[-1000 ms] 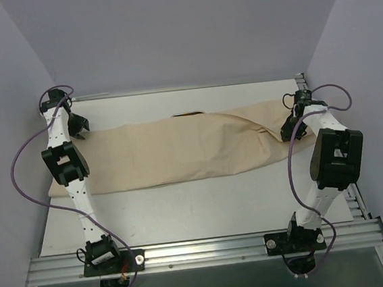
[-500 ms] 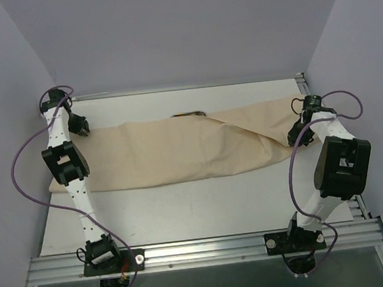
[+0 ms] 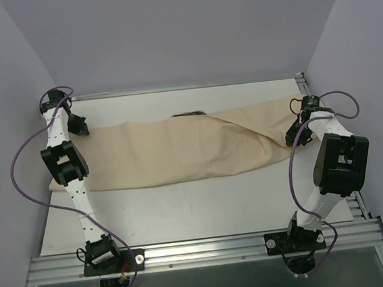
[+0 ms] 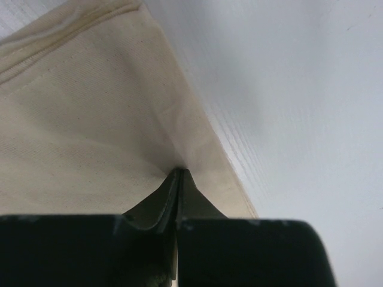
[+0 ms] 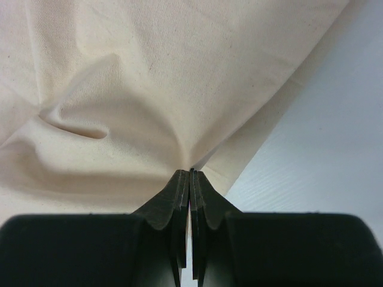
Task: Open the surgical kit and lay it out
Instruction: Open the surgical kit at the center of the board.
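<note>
The left jaws are pressed together on the edge of the cloth wrap (image 4: 90, 119), which puckers at their tips. The right jaws likewise pinch a fold at its other end. The wrap lies stretched across the worktop (image 3: 184, 212) between both arms. At its far edge a sliver of the steel tray (image 3: 187, 115) shows; the cloth hides whatever it holds.

One beige cloth (image 3: 179, 151) lies on one white table (image 3: 205, 210). One metal tray (image 3: 187, 114) shows at the cloth's far edge. Two arms: the left arm (image 3: 64, 162) and the right arm (image 3: 339, 160), one at each end of the cloth. Two purple cables (image 3: 14, 174), one per arm.
</note>
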Robot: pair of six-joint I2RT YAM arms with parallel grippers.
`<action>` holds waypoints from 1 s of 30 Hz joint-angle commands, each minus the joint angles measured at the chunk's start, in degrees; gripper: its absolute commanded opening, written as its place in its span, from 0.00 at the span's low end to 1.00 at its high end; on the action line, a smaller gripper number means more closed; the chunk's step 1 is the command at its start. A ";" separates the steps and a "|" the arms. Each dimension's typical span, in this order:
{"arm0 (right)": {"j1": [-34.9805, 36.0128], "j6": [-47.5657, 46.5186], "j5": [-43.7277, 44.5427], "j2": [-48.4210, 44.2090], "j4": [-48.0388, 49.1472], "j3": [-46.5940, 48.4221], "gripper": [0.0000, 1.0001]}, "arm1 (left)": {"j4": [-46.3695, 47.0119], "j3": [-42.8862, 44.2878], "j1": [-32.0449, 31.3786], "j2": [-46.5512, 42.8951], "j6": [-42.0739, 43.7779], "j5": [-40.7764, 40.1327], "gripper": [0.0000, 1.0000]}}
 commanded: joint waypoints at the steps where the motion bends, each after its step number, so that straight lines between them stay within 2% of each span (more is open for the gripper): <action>1: 0.02 -0.86 -0.63 1.19 -1.03 2.79 0.00 | 2.26 -3.06 -1.12 -3.69 3.14 -2.21 0.02; 2: -0.07 -0.95 -1.07 1.54 -0.94 2.97 0.00 | 2.79 -3.51 -1.65 -4.57 3.93 -3.17 0.13; 5: 0.28 -0.78 -1.86 2.25 -0.76 3.76 0.00 | 6.04 -4.30 -3.32 -7.39 7.27 -3.88 0.30; 9: 1.16 -0.69 -2.48 3.21 -1.11 4.90 0.00 | 5.18 0.00 -4.64 -5.73 8.95 -3.53 0.45; 13: 1.95 -0.69 -2.48 3.83 -1.55 6.22 0.00 | 3.24 2.03 -5.00 -3.79 7.63 -3.09 0.49; 23: 2.30 0.37 -2.39 2.69 -0.76 4.91 0.00 | 0.69 5.45 -3.15 -0.19 4.64 -4.15 0.51; 30: 2.39 1.25 -2.48 1.99 0.20 3.41 0.00 | 2.97 6.15 -2.71 1.13 5.95 -5.29 0.56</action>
